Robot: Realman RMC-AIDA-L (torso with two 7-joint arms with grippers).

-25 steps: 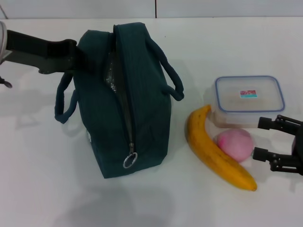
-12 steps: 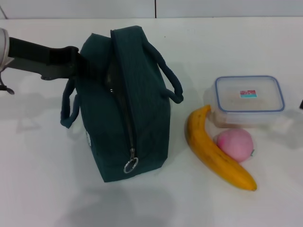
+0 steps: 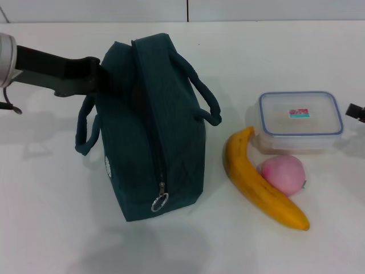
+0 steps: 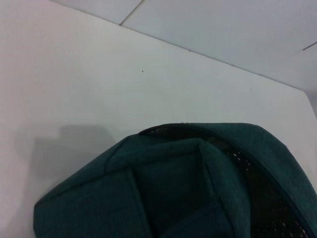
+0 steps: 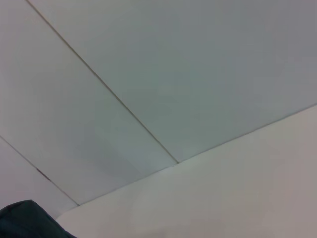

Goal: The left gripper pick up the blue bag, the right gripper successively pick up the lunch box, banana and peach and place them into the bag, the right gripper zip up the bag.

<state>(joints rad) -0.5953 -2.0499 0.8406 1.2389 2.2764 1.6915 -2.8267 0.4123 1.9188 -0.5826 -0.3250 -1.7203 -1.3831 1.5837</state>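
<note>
- White surface [image 3: 45, 217], head view: flat and plain, with a pale wall panel seam along the far edge at 12 o'clock.
- Blue bag [image 3: 151, 125], head view: dark teal tote standing upright left of centre, long axis running 12 to 6 o'clock; the zip line runs along the top, its silver ring pull [image 3: 159, 201] hanging at the 6 o'clock end. One rope handle loops out at 3 o'clock, the other at 9 o'clock.
- Left end effector [image 3: 97, 77], head view: black claw on a silver-white arm entering from 9 o'clock, meeting the bag's upper left side near its far end; fingertips hidden against the fabric, so the opening and grip cannot be told.
- Lunch box [image 3: 299, 117], head view: clear, blue-rimmed lid with small red and blue sticker, at 3 o'clock of the bag, well apart from it.
- Banana [image 3: 256, 182], head view: curved, lying between bag and box, its far tip just beside the box corner.
- Peach [image 3: 283, 173], head view: pale pink, touching the banana's inner curve, just at 6 o'clock of the box.
- Right end effector [image 3: 356, 110], head view: only a black sliver at the 3 o'clock frame edge beside the box; finger state cannot be told.
- Left wrist view: bag's teal fabric top fills the near field, black mesh lining visible at one edge, on the white surface.
- Right wrist view: mostly wall panels and surface; a corner of teal bag fabric shows.
</note>
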